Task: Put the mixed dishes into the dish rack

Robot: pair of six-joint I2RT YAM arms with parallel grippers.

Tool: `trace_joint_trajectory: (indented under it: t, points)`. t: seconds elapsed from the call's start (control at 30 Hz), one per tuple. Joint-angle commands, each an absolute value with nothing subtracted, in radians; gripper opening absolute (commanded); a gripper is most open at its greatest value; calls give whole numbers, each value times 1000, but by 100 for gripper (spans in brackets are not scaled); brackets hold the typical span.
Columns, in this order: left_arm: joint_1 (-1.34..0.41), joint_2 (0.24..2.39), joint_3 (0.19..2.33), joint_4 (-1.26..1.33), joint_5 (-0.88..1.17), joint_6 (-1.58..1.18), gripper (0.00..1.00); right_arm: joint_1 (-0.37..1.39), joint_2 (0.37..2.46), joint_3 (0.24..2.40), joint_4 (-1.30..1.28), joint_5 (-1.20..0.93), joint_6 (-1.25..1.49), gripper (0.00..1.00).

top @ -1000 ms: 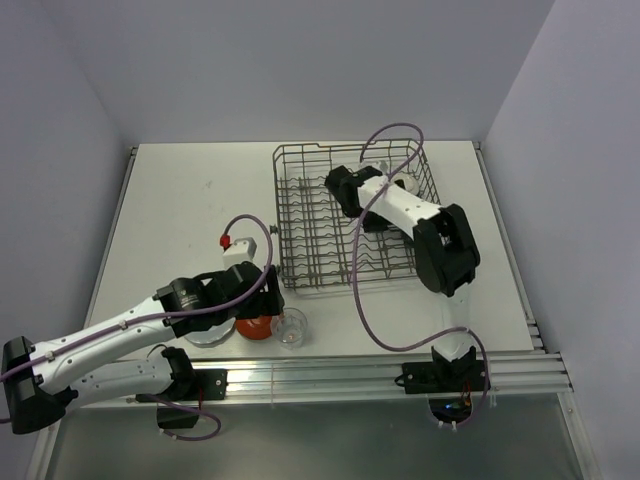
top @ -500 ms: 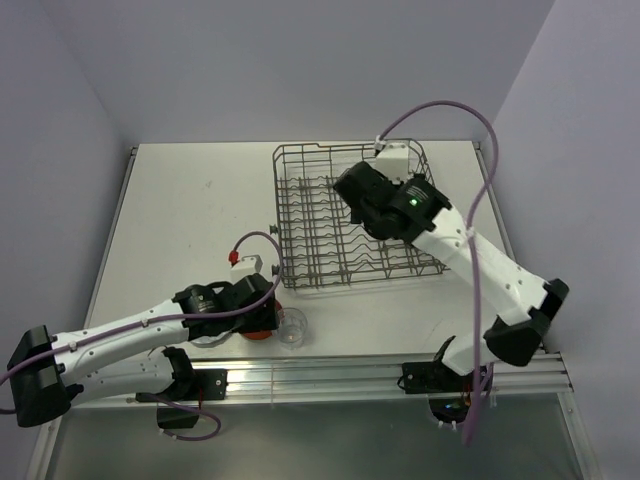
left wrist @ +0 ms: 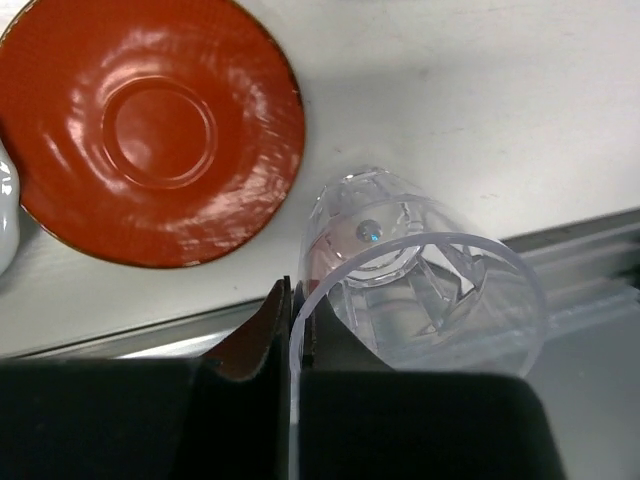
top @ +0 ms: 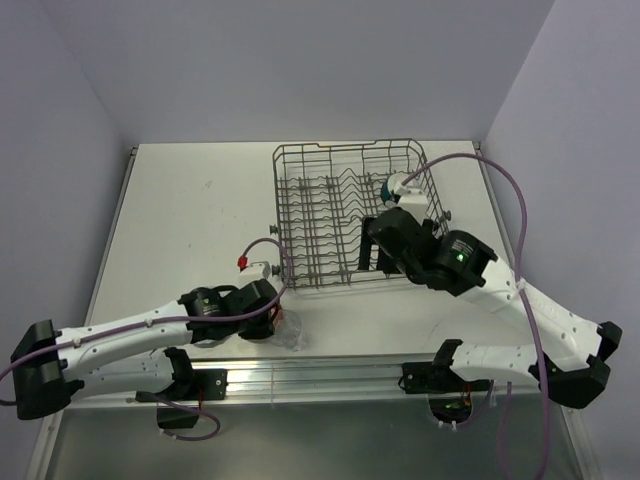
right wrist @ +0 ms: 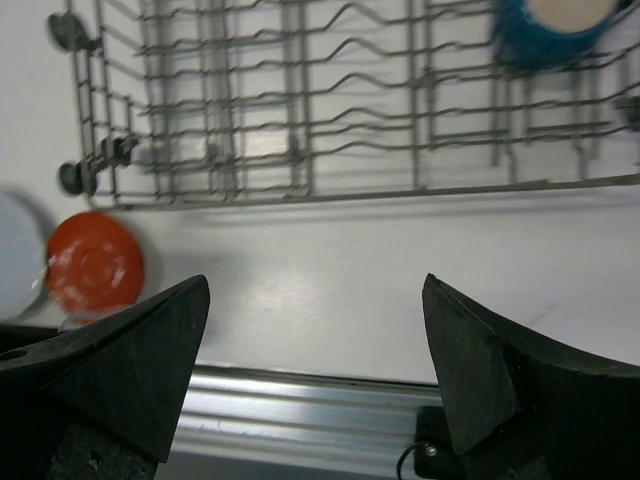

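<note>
While the dark blue mug (top: pixel 397 187) already stands in the dish rack (top: pixel 279 215), the left pincer (left wrist: pixel 292 320) is closed on the clear glass tumbler's (left wrist: pixel 420 270) rim, on the counter (top: pixel 190 210) beside the red-orange plate (left wrist: pixel 150 130). The right pincer (right wrist: pixel 316 300) hangs wide open and empty. I judge most of the loading is left.

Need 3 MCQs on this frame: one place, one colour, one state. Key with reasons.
1. Where is the blue mug? A) in the dish rack B) on the floor C) on a shelf
2. What colour is the plate beside the glass tumbler? A) green B) red-orange C) black
3. The left fingers are: A) wide open B) out of view C) shut on the tumbler's rim
Key: 1 A, it sits among the rack's wires; 2 B, the left wrist view shows it; 3 C, the rim is pinched between them.
</note>
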State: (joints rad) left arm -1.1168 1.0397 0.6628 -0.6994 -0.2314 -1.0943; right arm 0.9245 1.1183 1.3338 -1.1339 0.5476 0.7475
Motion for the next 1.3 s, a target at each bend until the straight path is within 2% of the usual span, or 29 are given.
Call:
trace_joint_trajectory:
  t: [0.0, 0.13, 0.3, 0.57, 0.7, 1.27]
  points:
    - [-1126, 938, 764, -721, -210, -1091, 0, 923, 1013, 1238, -959, 350, 732, 94]
    - [-1127, 824, 828, -709, -155, -1072, 0, 913, 907, 1105, -810, 148, 732, 95]
    - [-1127, 701, 874, -571, -72, -1060, 0, 887, 740, 928, -536, -142, 773, 94]
    - [-1121, 678, 896, -352, 37, -1098, 0, 884, 635, 804, -189, -463, 868, 94]
    - [-1111, 706, 913, -258, 109, -1111, 0, 884, 624, 746, -19, -540, 954, 94]
    - [-1043, 699, 940, -64, 267, -1158, 0, 884, 649, 692, 197, -661, 1014, 94]
